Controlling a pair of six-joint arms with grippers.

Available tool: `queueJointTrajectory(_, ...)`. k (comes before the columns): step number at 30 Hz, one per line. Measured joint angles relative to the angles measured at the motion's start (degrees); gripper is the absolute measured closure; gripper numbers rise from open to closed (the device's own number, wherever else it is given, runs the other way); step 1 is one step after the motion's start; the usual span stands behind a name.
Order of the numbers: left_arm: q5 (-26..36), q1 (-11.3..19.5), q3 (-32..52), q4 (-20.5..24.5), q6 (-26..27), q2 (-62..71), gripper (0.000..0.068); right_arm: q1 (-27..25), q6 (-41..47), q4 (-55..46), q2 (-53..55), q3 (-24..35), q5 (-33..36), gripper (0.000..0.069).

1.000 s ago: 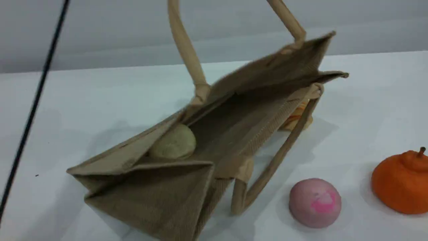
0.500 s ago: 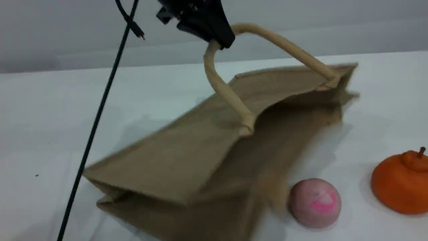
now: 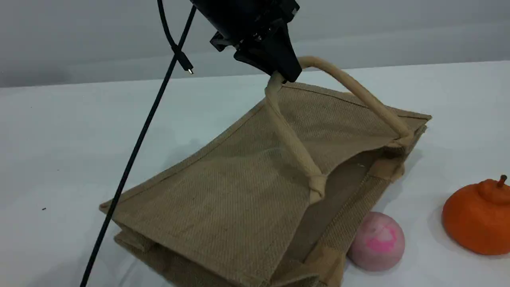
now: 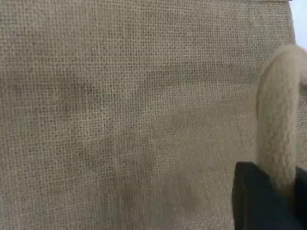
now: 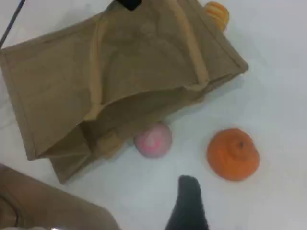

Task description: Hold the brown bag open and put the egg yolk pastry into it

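The brown bag [image 3: 239, 191] lies nearly flat on the white table, its mouth a narrow slit facing right. My left gripper [image 3: 283, 75] hangs above it, shut on the top of the bag's beige upper handle [image 3: 293, 141], which arches up to the fingers. The left wrist view shows that handle [image 4: 278, 110] running between my black fingers over the woven side [image 4: 120, 120]. The egg yolk pastry is hidden in every view. My right gripper is out of the scene view; its dark fingertip [image 5: 189, 203] hovers high over the table, open, holding nothing, right of the bag [image 5: 120, 72].
A pink dome bun [image 3: 376, 241] touches the bag's lower right corner. An orange pumpkin-shaped toy [image 3: 476, 217] sits at the right edge. An orange-striped loaf [image 5: 217, 13] lies behind the bag. A black cable [image 3: 135, 151] slants down the left side.
My left gripper came down with the handle. The bag, held wide open with the pastry lying inside, has sunk flat and its mouth has closed over the pastry. Its corner now reaches the pink bun.
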Motion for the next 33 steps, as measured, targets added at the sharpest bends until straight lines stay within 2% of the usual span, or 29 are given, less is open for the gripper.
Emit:
queueJointTrajectory(3, 1.28, 0.0, 0.0, 1.42, 0.05, 0.0, 0.0491, 0.0, 0.0, -0.05, 0.0, 0.0, -0.05, 0.0193)
queueJointTrajectory(8, 3.81, 0.05, 0.0, 0.65, 0.0, 0.0, 0.0305, 0.0, 0.0, -0.1, 0.0, 0.0, -0.05, 0.0193)
queueJointTrajectory(12, 6.93, 0.05, -0.64, -1.36, -0.18, -0.25, 0.0205, 0.0, -0.02, -1.97, -0.07, 0.0, -0.05, 0.0193)
queueJointTrajectory(16, 10.38, 0.11, -1.88, -0.23, -0.18, -2.17, 0.0185, 0.0, 1.26, -2.91, -1.24, 0.06, -0.05, 0.0193)
queueJointTrajectory(23, 10.68, 0.08, -1.88, -0.12, -0.18, -9.23, 0.0183, 0.0, 1.42, -2.8, -6.94, 3.29, -0.13, 0.0193)
queueJointTrajectory(29, 10.74, 0.01, -1.88, 3.25, -1.92, -15.84, 0.0181, 0.0, 1.27, -3.11, -14.51, 11.4, -0.45, 0.0193)
queueJointTrajectory(33, 10.78, -1.36, -1.83, 6.44, -3.79, -20.05, 0.0181, 0.0, 1.18, -3.27, -20.34, 18.36, -6.16, 0.0193)
